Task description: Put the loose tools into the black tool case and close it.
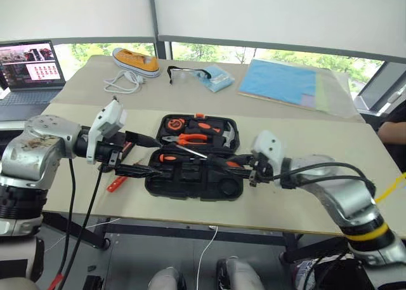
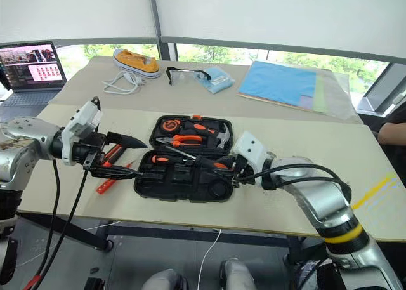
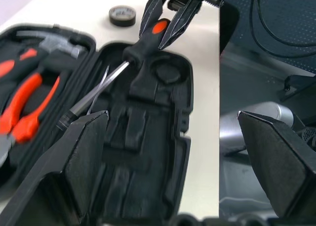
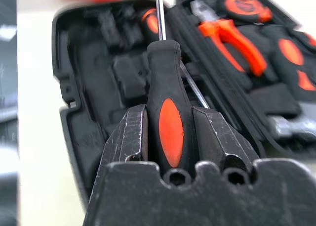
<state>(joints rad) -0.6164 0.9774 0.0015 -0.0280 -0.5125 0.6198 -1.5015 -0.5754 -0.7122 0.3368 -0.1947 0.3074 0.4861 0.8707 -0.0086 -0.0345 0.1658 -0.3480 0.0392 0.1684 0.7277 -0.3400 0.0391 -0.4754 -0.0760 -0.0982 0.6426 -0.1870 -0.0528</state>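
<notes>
A: Item one, the tool case?

B: Black tool case [image 1: 193, 176], lying open and flat on the bench [image 1: 304, 195], near half just back from the front edge. Far half holds pliers [image 1: 190, 138], hammer [image 1: 227, 135] and tape measure [image 1: 174, 122]. Near half shows bare moulded recesses, with one orange-and-black handle [image 1: 167, 157] seated toward its left end.

A: Right gripper?

B: Right gripper [image 4: 170, 132], jaws clamped on the handle of a screwdriver [image 4: 168, 95], black with an orange inset. It is over the right end of the near half; the steel shaft runs out over the case toward the hinge line.

A: Left gripper?

B: Left gripper [image 1: 143, 155], jaws spread wide, nothing between them, at the left end of the case, fingertips over its left rim.

A: Loose stock?

B: An orange tool [image 1: 116, 183] on the bench left of the case, partly hidden by the left gripper. Dark tape roll [image 3: 122, 15] on bare bench beyond the right end of the case, well back from the front edge.

A: Room to move?

B: Open bench to the right of the case. Behind it, well apart: shoe [image 1: 136, 61], white cable [image 1: 122, 82], safety glasses [image 1: 184, 72], blue papers [image 1: 279, 82]. Laptop [image 1: 28, 71] off the far left corner.
</notes>
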